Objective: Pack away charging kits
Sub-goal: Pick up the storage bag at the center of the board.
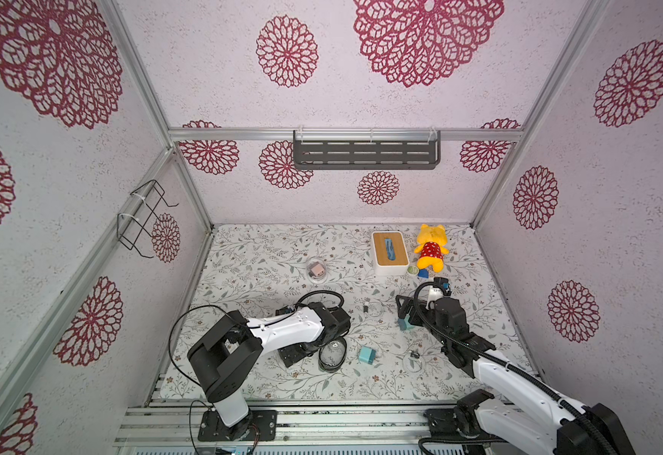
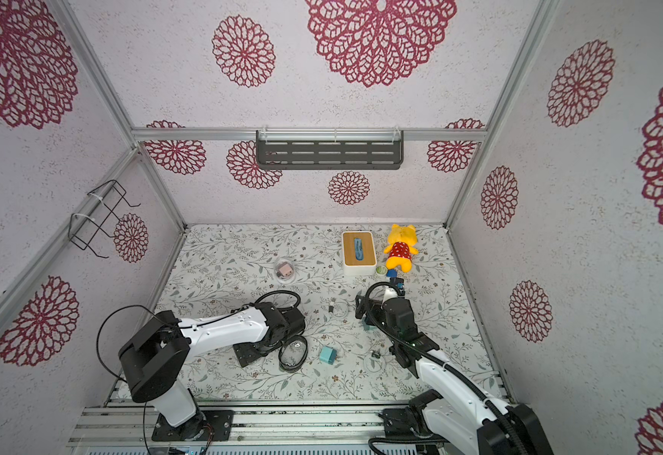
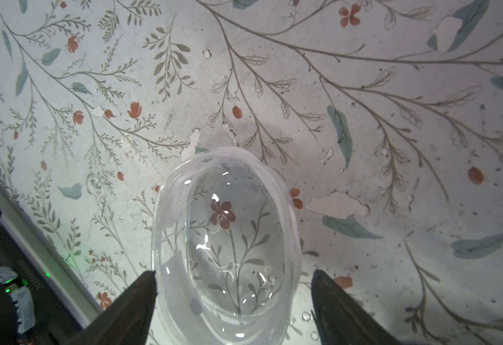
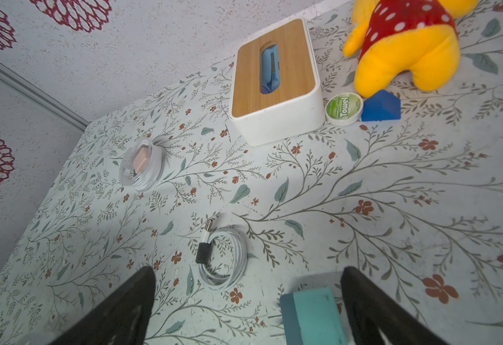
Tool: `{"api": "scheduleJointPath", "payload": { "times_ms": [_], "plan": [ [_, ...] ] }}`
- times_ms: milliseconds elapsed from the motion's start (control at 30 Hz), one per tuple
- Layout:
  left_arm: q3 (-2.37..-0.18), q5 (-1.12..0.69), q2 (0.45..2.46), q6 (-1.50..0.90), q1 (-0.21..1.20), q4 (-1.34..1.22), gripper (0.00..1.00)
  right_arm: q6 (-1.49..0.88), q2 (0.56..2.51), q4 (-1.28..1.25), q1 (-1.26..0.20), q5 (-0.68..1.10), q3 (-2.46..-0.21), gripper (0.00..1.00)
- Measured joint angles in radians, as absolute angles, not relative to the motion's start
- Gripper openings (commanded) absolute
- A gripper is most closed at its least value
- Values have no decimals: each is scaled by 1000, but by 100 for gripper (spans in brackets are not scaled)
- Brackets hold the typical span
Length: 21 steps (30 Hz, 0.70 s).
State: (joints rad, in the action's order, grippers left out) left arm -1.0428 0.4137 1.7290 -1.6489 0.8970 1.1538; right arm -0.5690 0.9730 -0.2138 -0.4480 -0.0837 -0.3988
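My left gripper [image 3: 234,274] stands open astride an empty clear oval case [image 3: 226,239]; one finger touches its rim, the other stands a little off. In both top views this case [image 1: 332,352] lies by the left arm's wrist. My right gripper [image 4: 248,270] is open well above the table, a teal charger [image 4: 313,316] lying below its jaws. A coiled pale cable [image 4: 223,257] lies just beyond it. Another teal charger [image 1: 367,353] and another cable [image 1: 412,360] lie near the front. Farther back, a pink charger sits in a clear case [image 1: 316,270].
A white box with a wooden top [image 1: 390,252] and a yellow plush [image 1: 431,246] stand at the back right, with a green towel disc [image 4: 344,107] and a blue block [image 4: 380,106] beside them. A dark shelf [image 1: 365,151] hangs on the back wall.
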Motion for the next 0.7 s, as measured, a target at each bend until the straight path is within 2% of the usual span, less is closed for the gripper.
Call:
{"api": "scheduleJointPath", "payload": {
  "times_ms": [233,467,600,700],
  "plan": [
    [-1050,433,1760,-1638,869,1155,56,-569,976,-213,-447,-82,-399,98],
    [-1050,443,1762,-1631,865,1159,26,-569,972,-213,-441,-82,-399,98],
    [-1052,449,1762,-1628,865,1161,18,-571,968,-213,-440,-82,-399,98],
    [-1052,455,1762,-1627,865,1164,15,-576,966,-213,-439,-82,-399,98]
  ]
}}
